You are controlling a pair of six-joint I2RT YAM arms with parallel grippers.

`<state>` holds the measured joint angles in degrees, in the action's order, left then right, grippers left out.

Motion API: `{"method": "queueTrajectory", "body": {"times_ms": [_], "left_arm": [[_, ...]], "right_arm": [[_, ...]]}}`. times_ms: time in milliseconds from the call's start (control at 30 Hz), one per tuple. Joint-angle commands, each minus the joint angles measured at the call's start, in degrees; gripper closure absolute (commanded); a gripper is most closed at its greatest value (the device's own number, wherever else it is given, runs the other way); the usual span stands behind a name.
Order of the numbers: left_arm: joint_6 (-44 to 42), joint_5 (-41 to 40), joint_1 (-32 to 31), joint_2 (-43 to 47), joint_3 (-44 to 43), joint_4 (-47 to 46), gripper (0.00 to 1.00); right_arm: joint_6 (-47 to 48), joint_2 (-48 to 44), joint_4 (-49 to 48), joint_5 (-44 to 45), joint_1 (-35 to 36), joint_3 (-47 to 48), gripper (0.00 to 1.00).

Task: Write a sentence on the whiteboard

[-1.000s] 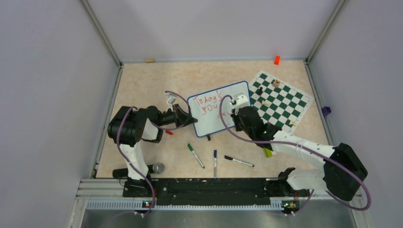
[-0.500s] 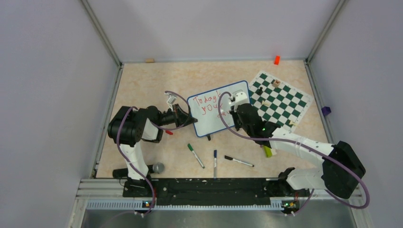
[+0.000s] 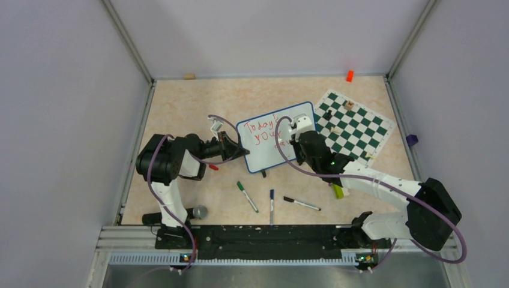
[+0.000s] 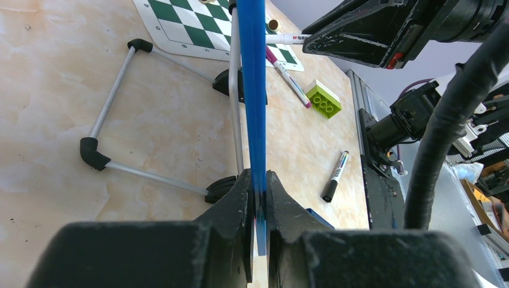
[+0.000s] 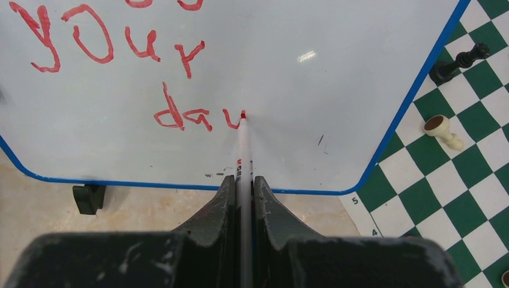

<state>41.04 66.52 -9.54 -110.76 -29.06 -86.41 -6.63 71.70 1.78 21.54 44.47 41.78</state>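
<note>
Tan table (image 3: 180, 108), walled on three sides. The green-and-white chess mat (image 3: 354, 123) lies at far right, a few pieces on it. The whiteboard (image 3: 261, 155) stands mid-table just left of the mat, propped at a tilt on its wire stand (image 4: 111, 90) with black feet. Its right corner sits in front of the mat's near edge in the right wrist view. The sentence (image 3: 263, 135) runs in red down the board's left half: a top line, then "your", then "da" plus one partial stroke. The left gripper (image 4: 258, 180) is at the board's left edge, jaws clamped tight on the blue frame. The right gripper (image 5: 242, 180) is over the board's face, jaws closed on a red marker (image 5: 242, 150) whose tip touches the board at the end of the last stroke. Loose items on the near table: green-capped marker (image 3: 246, 196), blue-capped marker (image 3: 271, 206), black marker (image 3: 302, 204) — and a lime building brick (image 4: 323, 99) near the right arm.
</note>
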Motion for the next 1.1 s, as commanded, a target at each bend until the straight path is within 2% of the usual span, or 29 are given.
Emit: {"method": "queueTrajectory", "body": {"times_ms": [0, 533, 833, 1067], "left_arm": [[-1.5, 2.8, -0.5, 0.6, -0.2, -6.4, 1.00], [-1.6, 2.8, -0.5, 0.8, -0.1, -6.4, 1.00], [-1.7, 2.8, -0.5, 0.9, 0.0, -6.4, 1.00], [-1.5, 2.5, -0.5, 0.9, 0.0, -6.4, 1.00]], "right_arm": [[-1.1, -0.5, 1.2, -0.8, 0.2, -0.5, 1.00], [-2.2, -1.6, 0.2, -4.3, 0.1, -3.6, 1.00], [-1.8, -0.3, -1.3, -6.7, 0.2, -0.9, 1.00], [-2.4, -7.4, -0.5, -8.3, 0.0, -0.8, 1.00]]}}
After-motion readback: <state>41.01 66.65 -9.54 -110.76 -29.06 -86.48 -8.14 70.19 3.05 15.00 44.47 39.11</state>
